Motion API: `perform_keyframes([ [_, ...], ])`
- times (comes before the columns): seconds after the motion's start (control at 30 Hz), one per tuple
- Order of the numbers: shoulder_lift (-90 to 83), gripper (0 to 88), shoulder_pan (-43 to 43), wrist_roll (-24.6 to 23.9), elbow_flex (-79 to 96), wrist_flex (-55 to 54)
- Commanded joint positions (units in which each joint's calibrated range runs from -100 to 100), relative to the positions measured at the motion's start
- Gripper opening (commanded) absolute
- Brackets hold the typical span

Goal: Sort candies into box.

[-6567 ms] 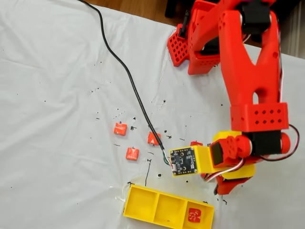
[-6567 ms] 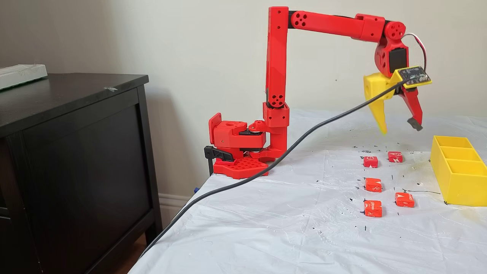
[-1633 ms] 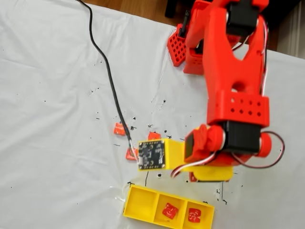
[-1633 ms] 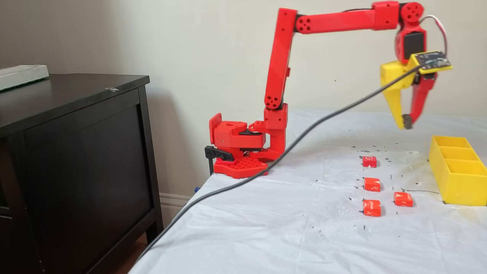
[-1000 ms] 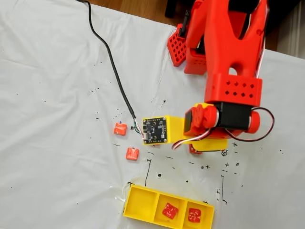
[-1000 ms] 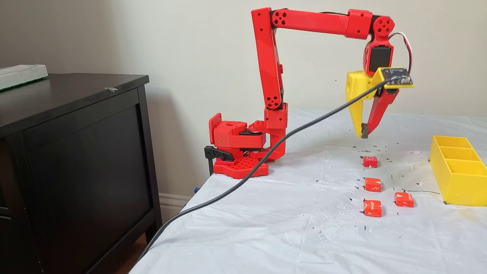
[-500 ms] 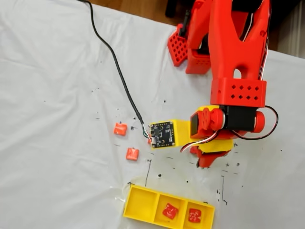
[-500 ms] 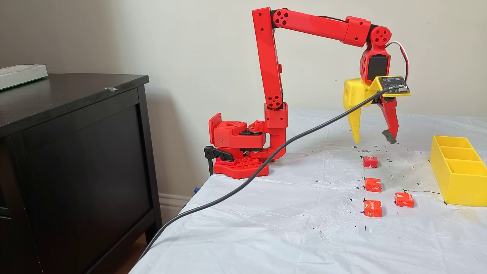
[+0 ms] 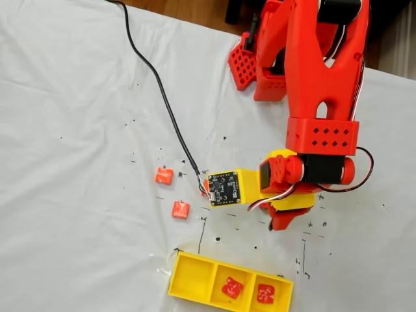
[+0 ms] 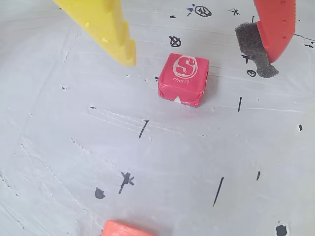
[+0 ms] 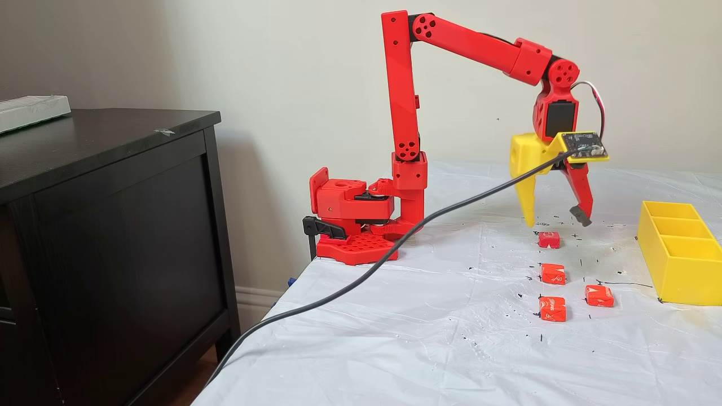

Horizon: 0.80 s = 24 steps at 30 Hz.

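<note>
My gripper hangs open just above the table, its yellow finger and red finger on either side of a red candy marked "cherry". That candy lies on the sheet a little below the fingertips, and nothing touches it. Three more candies lie nearer the camera. The yellow box holds one candy in its middle compartment and another in its right one. Its left compartment is bare.
A black cable runs from the wrist camera board across the white, ink-speckled sheet and off the table edge. The red arm base is clamped at the table's far corner. A dark cabinet stands left of the table.
The arm came back from over the box to the row of candies. Its jaws went from nearly shut to open, and in the last half second it sank slightly toward the far candy.
</note>
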Motion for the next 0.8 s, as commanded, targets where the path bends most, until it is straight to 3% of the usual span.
perform_keyframes([
  [0.0,-0.04,31.5,-0.53,-0.39,-0.10,-1.70],
  [0.77,9.21,28.9,-1.44,-1.42,-3.38,-5.22],
])
